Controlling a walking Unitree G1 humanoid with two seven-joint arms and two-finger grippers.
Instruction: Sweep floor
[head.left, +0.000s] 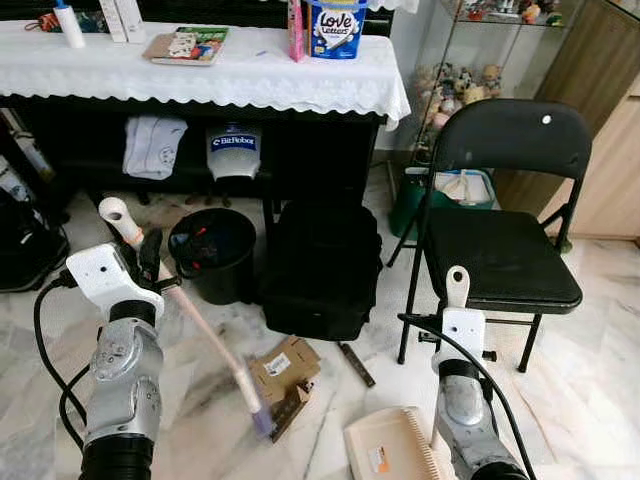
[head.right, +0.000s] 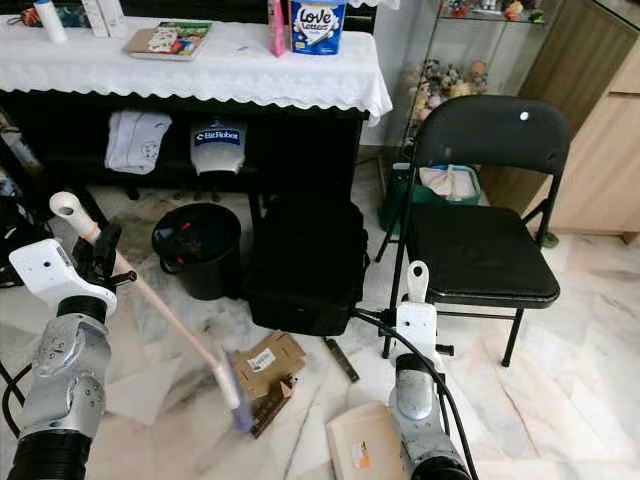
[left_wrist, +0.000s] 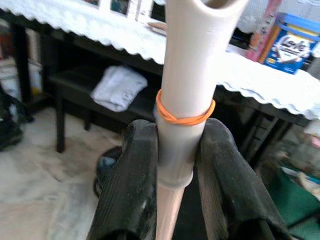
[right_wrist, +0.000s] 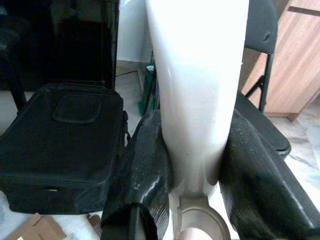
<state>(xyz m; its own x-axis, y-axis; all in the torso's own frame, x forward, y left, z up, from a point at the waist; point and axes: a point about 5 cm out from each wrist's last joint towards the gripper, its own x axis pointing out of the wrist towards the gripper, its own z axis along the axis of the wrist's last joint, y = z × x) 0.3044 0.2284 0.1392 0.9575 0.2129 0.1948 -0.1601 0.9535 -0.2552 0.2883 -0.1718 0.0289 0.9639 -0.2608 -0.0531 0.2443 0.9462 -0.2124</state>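
My left gripper (left_wrist: 178, 131) is shut on the upper part of a cream broom handle (head.left: 128, 228), just below an orange rubber band (left_wrist: 184, 116). The broom slants down to the right, and its brush (head.left: 258, 414) rests on the marble floor against torn cardboard pieces (head.left: 284, 366). My right gripper (right_wrist: 192, 132) is shut on the upright white handle (head.left: 458, 286) of a cream dustpan (head.left: 388, 448). The dustpan lies on the floor just right of the cardboard.
A black bin (head.left: 213, 250) and a black bag (head.left: 322, 265) stand ahead in front of a table with a white cloth (head.left: 200, 70). A black folding chair (head.left: 505, 250) is at the right, with a green container (head.left: 440, 195) behind it. A dark strip (head.left: 356, 364) lies near the bag.
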